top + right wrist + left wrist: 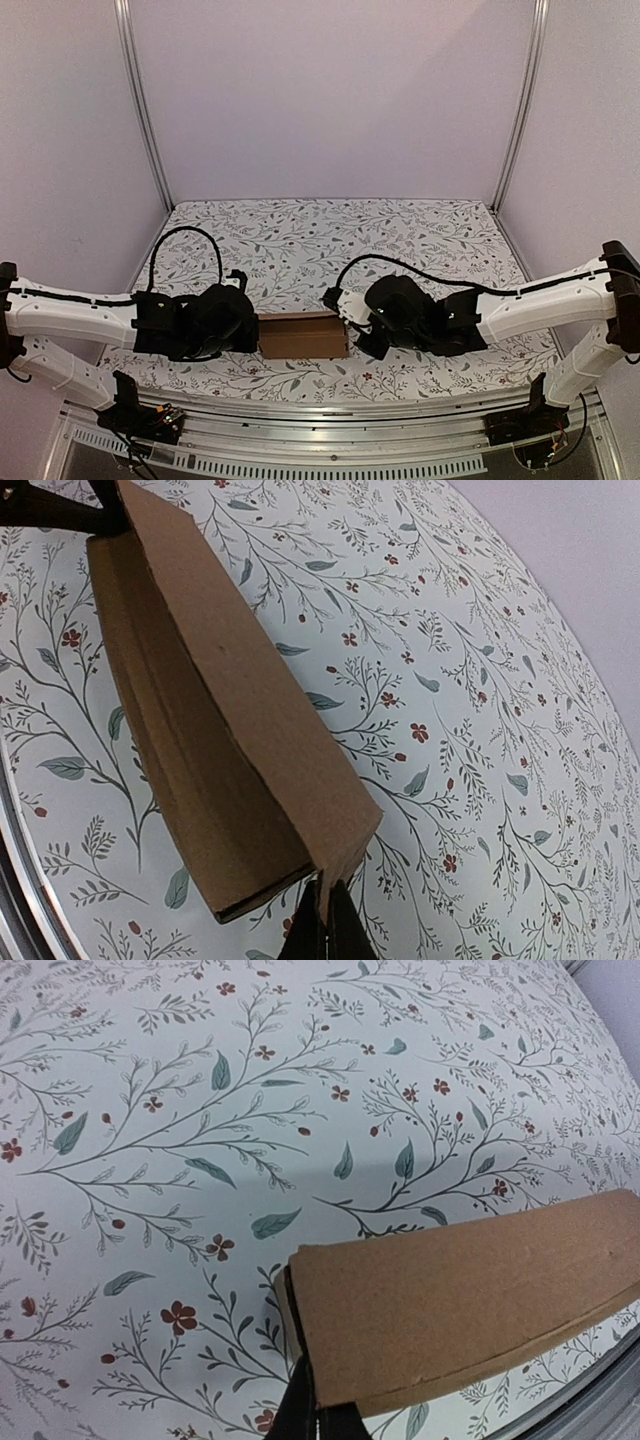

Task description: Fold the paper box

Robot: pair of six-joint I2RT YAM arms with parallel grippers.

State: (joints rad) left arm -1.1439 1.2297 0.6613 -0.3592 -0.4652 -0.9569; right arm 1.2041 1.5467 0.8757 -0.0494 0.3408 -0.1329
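Nearest to us, the two arm bases sit at the near edge of the worktop (400, 225), the left arm (70, 312) reaching in from the left and the right arm (545, 305) from the right. Both bend inward toward the middle of the near strip, and a black cable loops above each wrist.

Between them lies the paper box (303, 335), a small shallow brown cardboard box with its lid not yet shut. Its long axis runs left to right, parallel to the near edge, so that one short end points at each arm. Its broad face is turned up toward the overhead camera, and a narrow long side faces us.

The left end effector (318, 1415) is closed, its dark fingers pinched together on the cardboard at the corner of the box's left end. In that wrist view the box stretches away to the right. The right end effector (325, 930) is likewise closed, gripping the thin cardboard edge at the corner of the right end. From there the box runs off toward the upper left, where we see the other arm's dark fingers at its far end. We cannot tell whether the box rests on the worktop or hangs just above it.

Beyond the box the worktop spreads out in a white cloth printed with grey-green leafy sprigs and small red flowers. Plain pale walls close it in, with a metal post (140, 100) in each far corner.
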